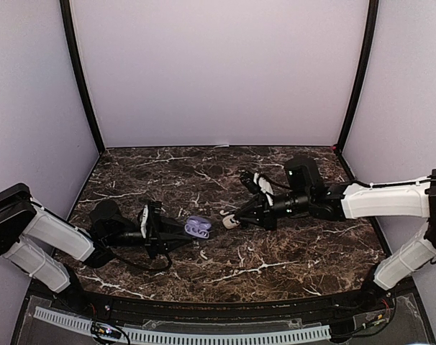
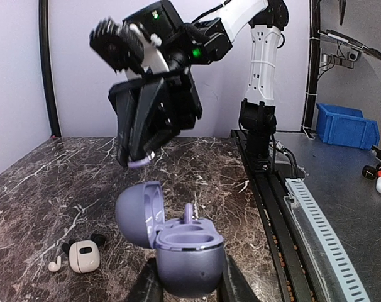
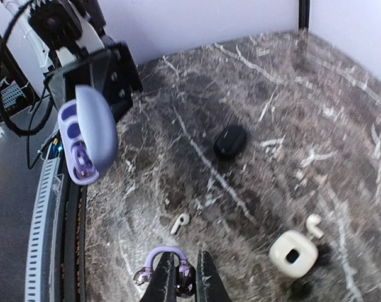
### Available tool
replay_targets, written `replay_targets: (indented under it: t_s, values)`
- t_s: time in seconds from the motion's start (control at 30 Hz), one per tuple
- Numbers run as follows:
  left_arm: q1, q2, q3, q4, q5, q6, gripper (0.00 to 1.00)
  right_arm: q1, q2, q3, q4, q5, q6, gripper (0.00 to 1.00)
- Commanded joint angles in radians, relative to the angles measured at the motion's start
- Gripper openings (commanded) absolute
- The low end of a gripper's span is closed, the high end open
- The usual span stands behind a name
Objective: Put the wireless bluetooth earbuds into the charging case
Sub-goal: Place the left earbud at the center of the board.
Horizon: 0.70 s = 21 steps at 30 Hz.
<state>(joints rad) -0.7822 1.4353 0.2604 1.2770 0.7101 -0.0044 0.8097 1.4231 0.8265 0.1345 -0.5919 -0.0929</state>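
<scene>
My left gripper (image 2: 187, 284) is shut on an open lilac charging case (image 2: 189, 255), held upright with its lid (image 2: 135, 211) swung left. A lilac piece (image 2: 190, 213) stands up in the case's far slot. In the top view the case (image 1: 198, 228) sits just left of my right gripper (image 1: 234, 217). In its own wrist view the right gripper (image 3: 185, 284) is shut on a purple clip-style earbud (image 3: 184, 281) with a lilac arch. From the left wrist view this earbud (image 2: 140, 162) hangs above and behind the case. A white earbud (image 3: 180, 219) lies loose on the marble.
A white case (image 3: 293, 253) lies on the marble with a second white earbud (image 3: 314, 224) beside it. A black oval case (image 3: 231, 139) lies farther back. A dark bud (image 2: 97, 239) rests behind the white case (image 2: 83, 256). Purple walls close the back and sides.
</scene>
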Motion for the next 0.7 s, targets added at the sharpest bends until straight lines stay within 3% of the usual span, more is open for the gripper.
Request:
replay_targets:
  t_s: [0.0, 0.17, 0.37, 0.53, 0.67]
  values:
    - [0.008, -0.015, 0.003, 0.018, -0.017, 0.003, 0.01, -0.003, 0.075, -0.074, -0.03, -0.062, 0.16, 0.06]
    - [0.009, -0.02, 0.004, -0.001, -0.036, 0.014, 0.01, -0.003, 0.107, -0.138, -0.032, -0.013, 0.31, 0.04]
    - [0.009, -0.031, 0.005, -0.028, -0.068, 0.025, 0.01, 0.022, 0.093, -0.142, -0.142, 0.374, 0.504, 0.04]
    - [0.009, -0.042, 0.002, -0.039, -0.088, 0.029, 0.01, 0.127, 0.128, -0.065, -0.342, 0.736, 0.803, 0.04]
    - [0.009, -0.049, 0.002, -0.046, -0.092, 0.028, 0.01, 0.176, 0.169, -0.03, -0.435, 0.841, 1.079, 0.03]
